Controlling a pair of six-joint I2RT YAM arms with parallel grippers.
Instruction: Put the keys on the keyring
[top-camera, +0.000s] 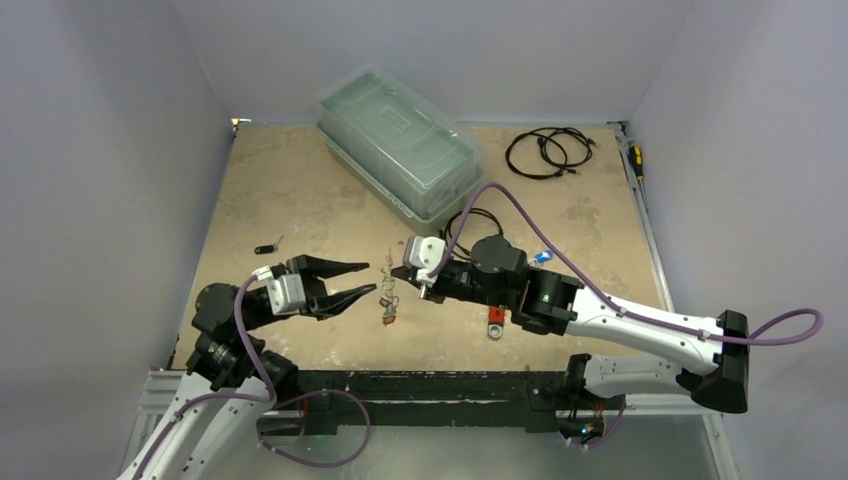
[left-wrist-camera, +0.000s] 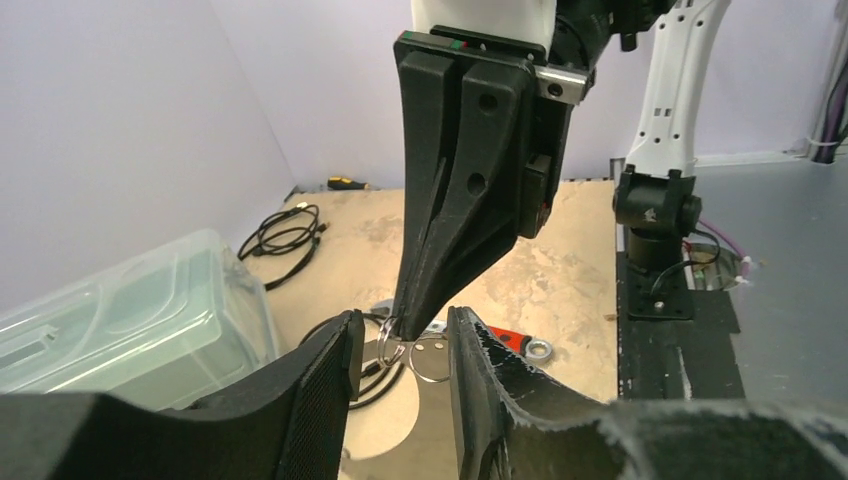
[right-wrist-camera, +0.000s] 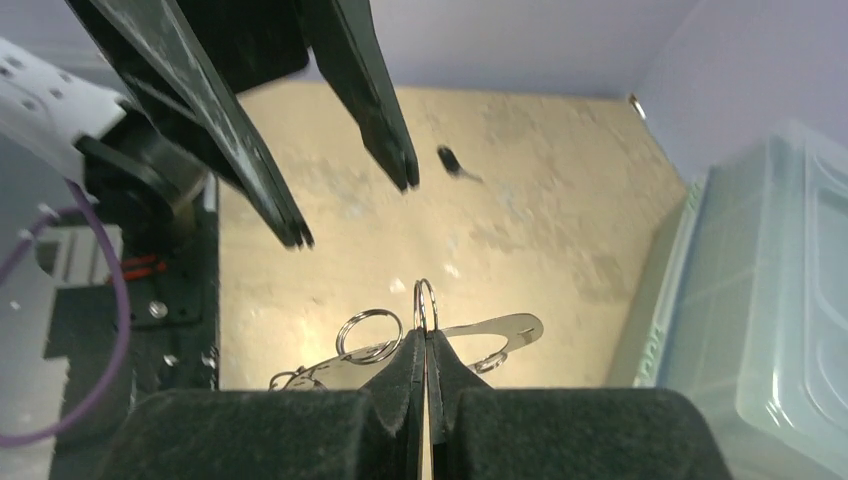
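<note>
As right jaws pinch keyring (right-wrist-camera: 425, 303), left gapes

Lab cell w/ plain walls (top-camera: 100, 120), scuffed bench (top-camera: 300, 200)

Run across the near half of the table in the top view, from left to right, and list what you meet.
small black-tagged key → open left claw → dangling silver bunch of rings → red-and-silver metal piece → small blue tag

Left of the keyring (top-camera: 389, 298), the left pincer (top-camera: 371, 277) blocks approach; right of it, the right pincer (top-camera: 397, 270) and arm (top-camera: 620, 320). Behind it, bare surface (top-camera: 330, 215) reaches the lidded plastic box (top-camera: 400, 140).
</note>
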